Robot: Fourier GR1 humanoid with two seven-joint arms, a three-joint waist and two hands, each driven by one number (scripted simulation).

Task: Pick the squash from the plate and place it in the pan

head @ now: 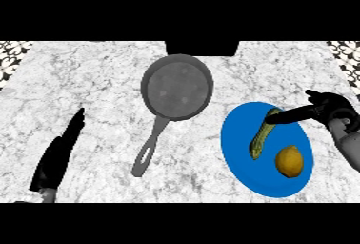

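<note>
A long green striped squash (261,139) lies on the blue plate (237,153) at the right, next to a yellow lemon (289,161). My right hand (329,108) comes in from the right edge. Its fingers (292,114) stretch left over the plate's upper part and reach the squash's far end, with the thumb raised apart; nothing is held. The grey pan (177,87) sits left of the plate at the middle back, its bowl bare, its handle (149,153) pointing toward me. My left hand (60,151) stays open at the lower left, fingers straight.
The marble counter (91,86) runs across the whole view. A black block (202,47) stands at the back edge behind the pan. Patterned strips show at both back corners.
</note>
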